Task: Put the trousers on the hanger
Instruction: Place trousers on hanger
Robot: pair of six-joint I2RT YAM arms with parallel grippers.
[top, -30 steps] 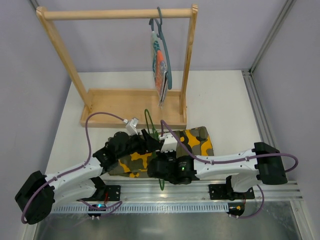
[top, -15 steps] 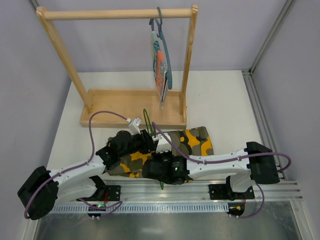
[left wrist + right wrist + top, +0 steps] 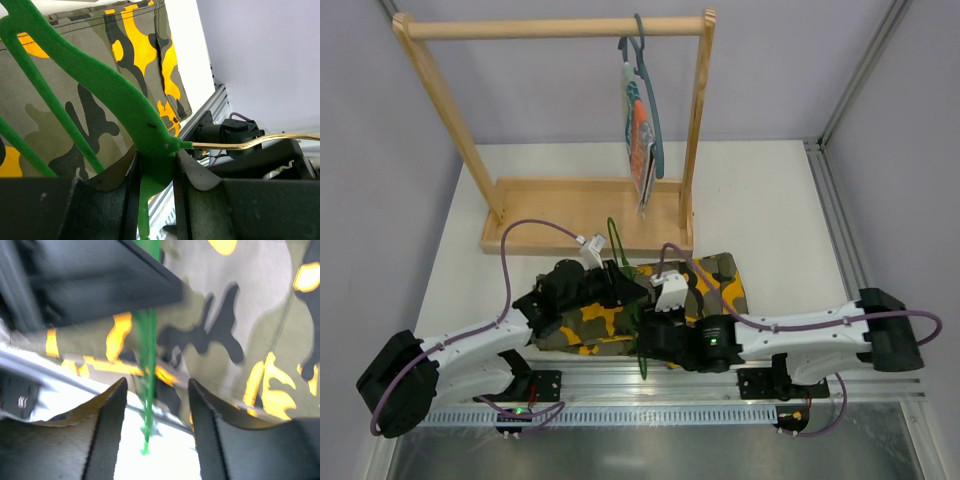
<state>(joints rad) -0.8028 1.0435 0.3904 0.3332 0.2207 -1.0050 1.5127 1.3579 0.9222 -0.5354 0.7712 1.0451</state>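
Observation:
The camouflage trousers (image 3: 712, 282) lie folded flat on the table near the front edge. The thin green hanger (image 3: 616, 240) stands on edge over their middle. My left gripper (image 3: 623, 287) is shut on the hanger (image 3: 125, 100) at its neck, where the metal hook (image 3: 250, 142) comes out to the right, with the trousers (image 3: 75, 90) behind it. My right gripper (image 3: 157, 405) is open. A thin arm of the hanger (image 3: 148, 390) runs between its fingers without touching either, above the trousers (image 3: 240, 315). From above, my right gripper (image 3: 652, 335) sits at the trousers' near edge.
A wooden rack (image 3: 550, 28) stands at the back on a flat base (image 3: 570, 205). A grey-blue hanger with a striped cloth (image 3: 642, 120) hangs from its bar. An aluminium rail (image 3: 720, 378) runs along the near table edge.
My right gripper has opened off the hanger, and that arm has moved only slightly to the right. My left gripper stays in place, holding the hanger.

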